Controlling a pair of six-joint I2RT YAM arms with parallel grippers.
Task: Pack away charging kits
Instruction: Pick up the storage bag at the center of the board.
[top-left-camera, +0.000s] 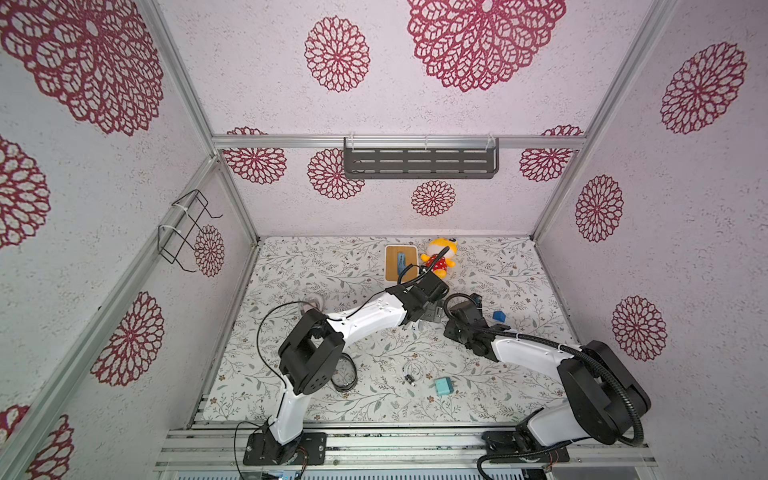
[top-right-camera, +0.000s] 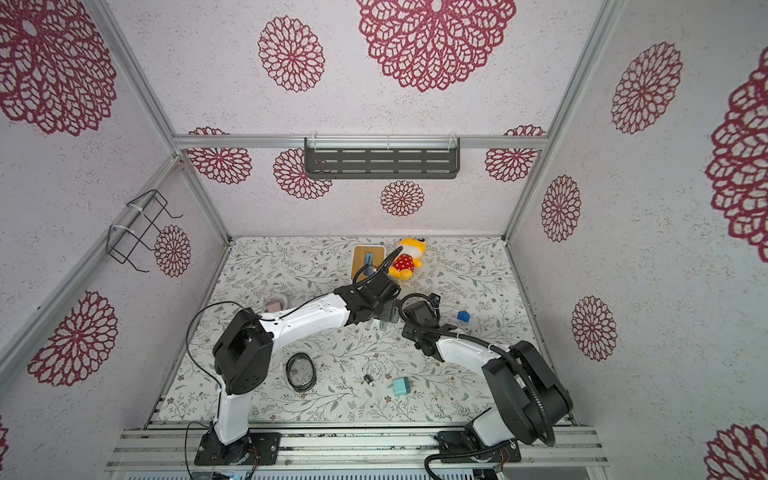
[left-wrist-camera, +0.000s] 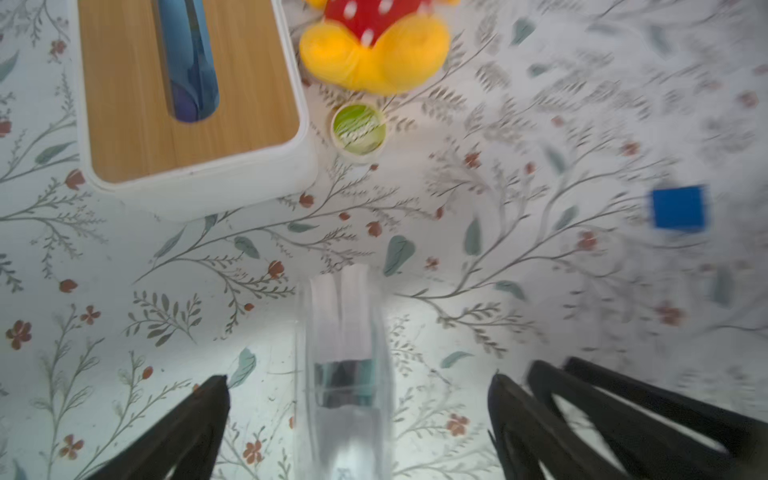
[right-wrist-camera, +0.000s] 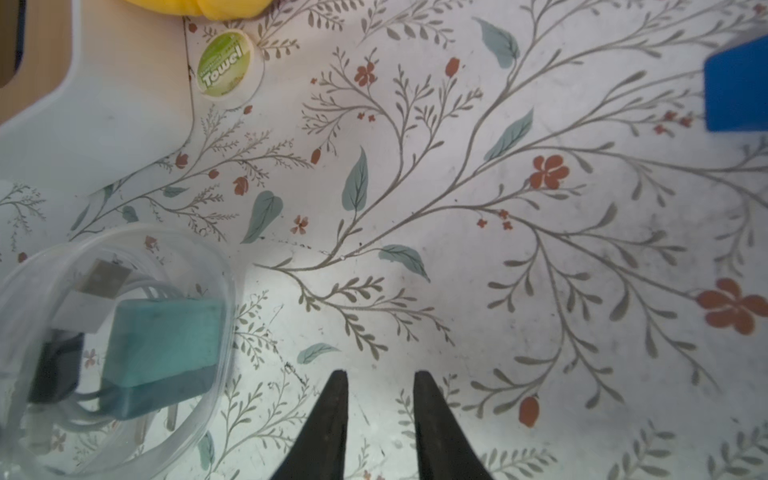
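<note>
Charging kits sit in three places. One teal plug adapter (right-wrist-camera: 162, 345) and its coiled white cable (right-wrist-camera: 83, 309) lie in a clear tub (right-wrist-camera: 220, 257) beside the right claw (right-wrist-camera: 380, 372), whose fingers stand slightly apart, empty. The left claw (left-wrist-camera: 360, 377) is spread wide either side of that tub, touching nothing. A pink adapter (top-right-camera: 275, 306) sits in a second tub (top-right-camera: 286, 296); another teal adapter (top-left-camera: 443, 386) and loose cable (top-left-camera: 411, 371) lie on the desk (top-left-camera: 498, 374).

The clear tub (right-wrist-camera: 137, 235) and blue block (right-wrist-camera: 737, 93) run off the right wrist view's edges
</note>
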